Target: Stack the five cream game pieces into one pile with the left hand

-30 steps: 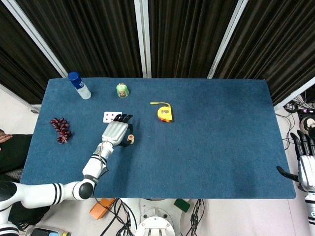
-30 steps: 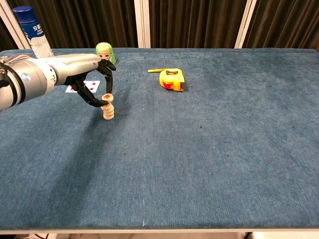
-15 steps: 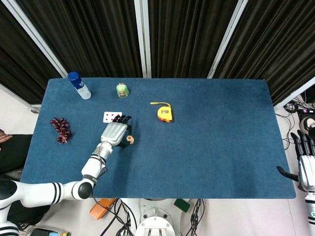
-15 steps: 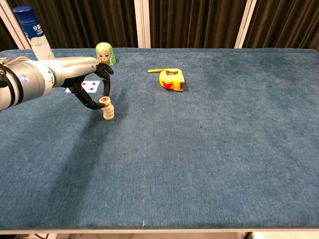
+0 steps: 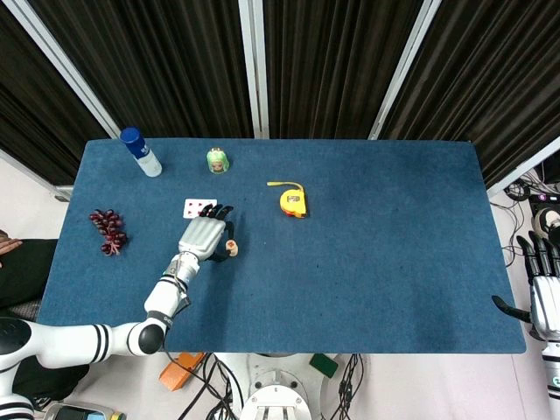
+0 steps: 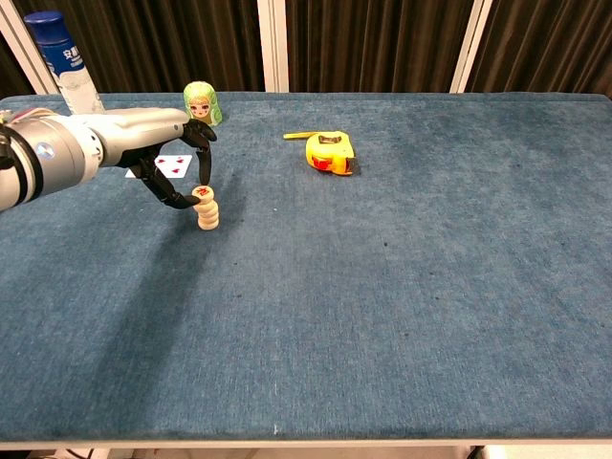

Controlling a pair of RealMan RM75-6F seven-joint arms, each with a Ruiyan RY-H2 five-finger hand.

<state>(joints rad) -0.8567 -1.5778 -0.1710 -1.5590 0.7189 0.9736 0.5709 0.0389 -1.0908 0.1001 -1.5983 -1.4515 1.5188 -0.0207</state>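
- While our left hand (image 6: 177,163) hovers over the table (image 6: 402,287), its dark fingertips (image 6: 184,202) curl around the top cream game piece (image 6: 203,194) — touching or not, we cannot tell.
- The pile (image 6: 207,211) stands upright just under those fingertips.
- Our right hand (image 5: 546,289) hangs off the table's right edge — fingers apart, empty.

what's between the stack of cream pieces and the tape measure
Only bare blue table: in the chest view nothing lies between the stack of cream pieces and the tape measure.

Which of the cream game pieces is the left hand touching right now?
The top piece of the stack, with the red mark on its face; the left hand has fingers at its sides.
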